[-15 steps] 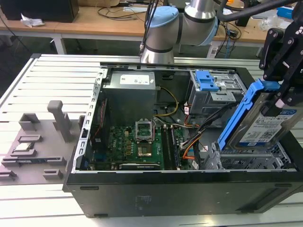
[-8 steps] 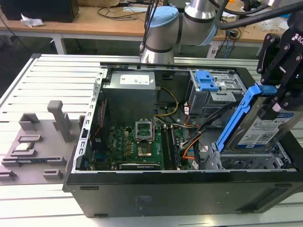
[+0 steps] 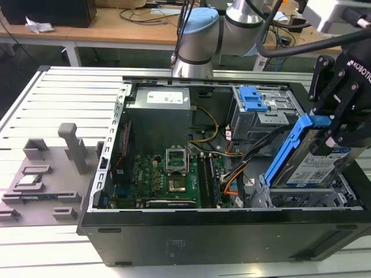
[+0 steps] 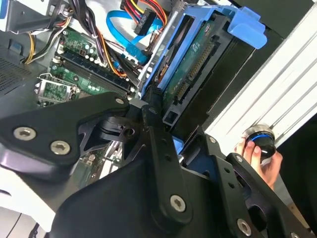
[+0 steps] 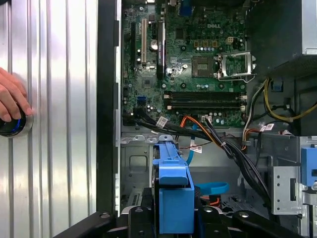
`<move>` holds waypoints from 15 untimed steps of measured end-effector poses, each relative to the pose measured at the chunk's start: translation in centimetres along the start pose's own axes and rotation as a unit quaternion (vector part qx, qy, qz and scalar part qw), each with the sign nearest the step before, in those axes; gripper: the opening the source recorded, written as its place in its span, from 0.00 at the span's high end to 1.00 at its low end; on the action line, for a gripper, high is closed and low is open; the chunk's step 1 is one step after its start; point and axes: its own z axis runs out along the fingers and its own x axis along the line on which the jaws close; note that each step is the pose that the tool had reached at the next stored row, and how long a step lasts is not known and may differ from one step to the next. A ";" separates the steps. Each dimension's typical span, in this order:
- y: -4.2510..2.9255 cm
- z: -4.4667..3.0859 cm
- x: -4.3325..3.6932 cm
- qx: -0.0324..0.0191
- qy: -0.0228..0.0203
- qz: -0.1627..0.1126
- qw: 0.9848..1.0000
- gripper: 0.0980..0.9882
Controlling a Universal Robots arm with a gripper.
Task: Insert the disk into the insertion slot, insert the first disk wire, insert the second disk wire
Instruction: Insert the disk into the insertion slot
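**Holding the disk nose-down over its bay**

On the exterior view's left a grey fixture plate (image 3: 40, 185) lies on the slatted table, well apart from the work. Next comes the open computer case (image 3: 191, 237), with the green motherboard (image 3: 168, 174) flat on its floor. Past the board, the first disk wire (image 3: 229, 186) curls loose by the memory sockets with its orange strands showing. In the first wrist view the second disk wire (image 5: 214, 188) loops free lower in the case. Neither reaches the drive. Behind them stands the taller grey cage (image 3: 258, 113) with its blue tabs.

At the exterior view's right, the gripper (image 3: 335, 134) is clamped on the upper end of the disk (image 3: 313, 165), one finger on each side of the blue carrier. The drive is steeply tilted. Its long axis runs from the gripper down toward the exterior view's left, so the free lower end points at the insertion slot (image 3: 307, 200), the low silver cage directly beneath it. That end sits just above the cage, apparently not yet entered, so the first step looks under way but unfinished.

In the second wrist view a hand (image 4: 257, 153) rests on a round button (image 4: 261, 139) on the table outside the case.
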 end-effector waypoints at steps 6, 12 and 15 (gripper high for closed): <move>-0.06 1.54 0.00 0.000 0.000 0.000 1.000 0.70; -0.09 2.28 -0.01 0.000 0.000 0.000 1.000 0.70; -0.09 2.30 -0.01 0.000 0.000 0.000 1.000 0.62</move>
